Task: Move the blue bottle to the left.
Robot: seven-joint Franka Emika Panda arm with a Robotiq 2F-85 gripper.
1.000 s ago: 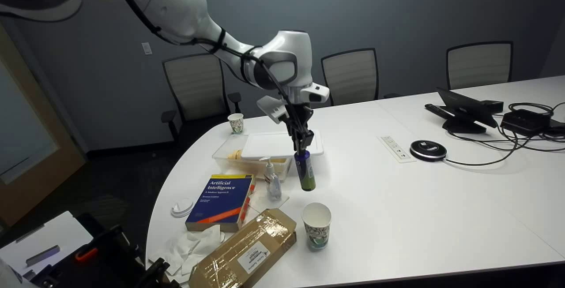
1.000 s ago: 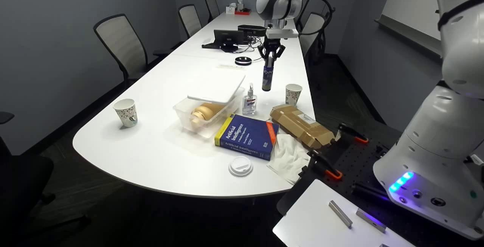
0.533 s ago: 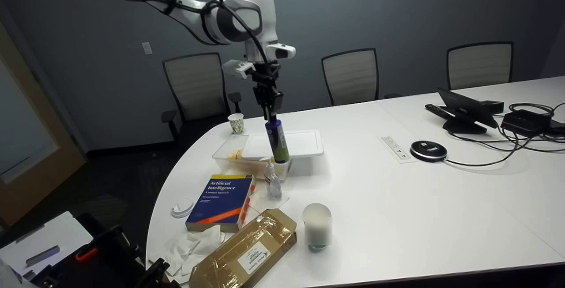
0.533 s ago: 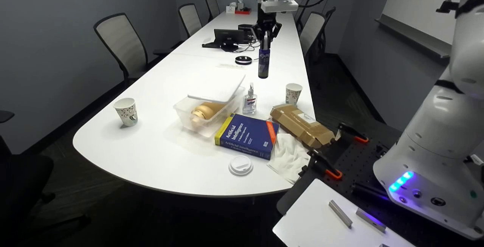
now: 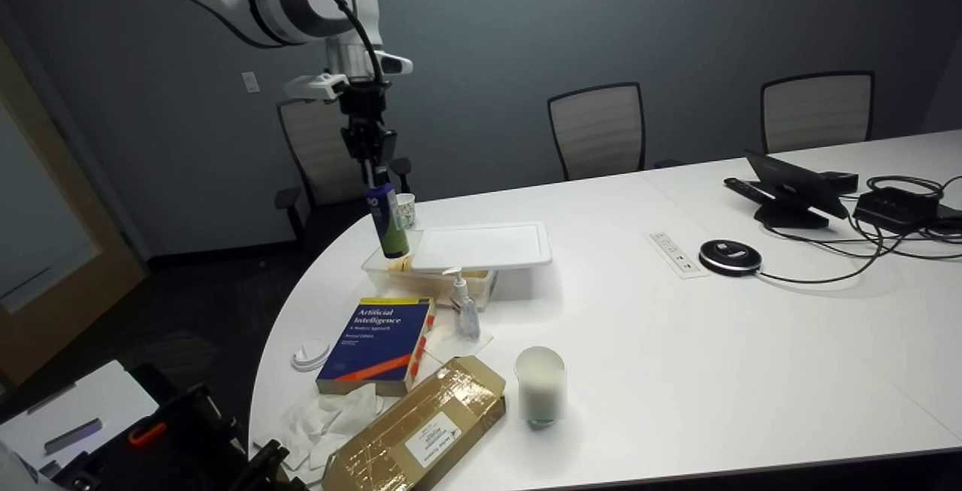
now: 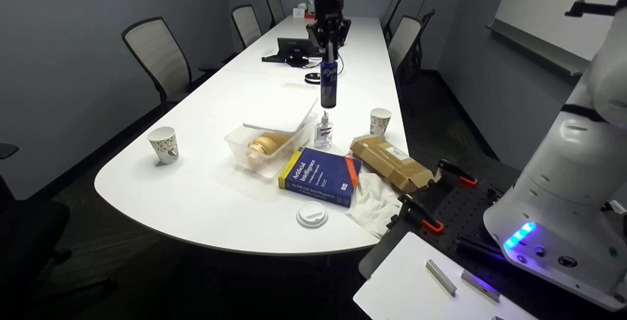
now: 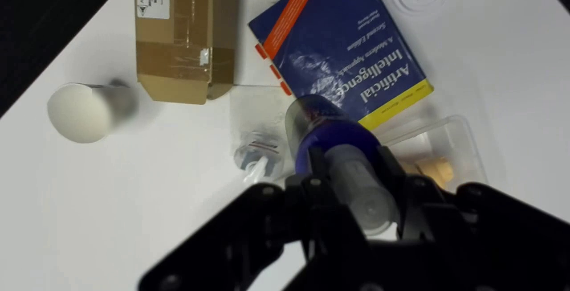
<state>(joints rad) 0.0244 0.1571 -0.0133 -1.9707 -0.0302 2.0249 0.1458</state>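
One blue bottle (image 5: 388, 220), slim, lifted clear of the table (image 5: 639, 371), held by the gripper (image 7: 352, 159), fingers clasping its pale top. Position, in an exterior view: seen against the left end of the clear plastic container (image 5: 425, 284), partly covering a paper cup (image 5: 407, 213); a second ago, farther right and lower in that view, apart from that cup. White lid (image 5: 485, 247), pump bottle (image 5: 467, 316), book (image 5: 382, 340), cardboard box (image 5: 421, 427): unmoved since then.

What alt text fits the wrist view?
The pincer grips the blue bottle by its pale top, above a white table. Also in view: textbook at top, cardboard box, pump bottle, blurred cup at left, partly hidden clear container at right.
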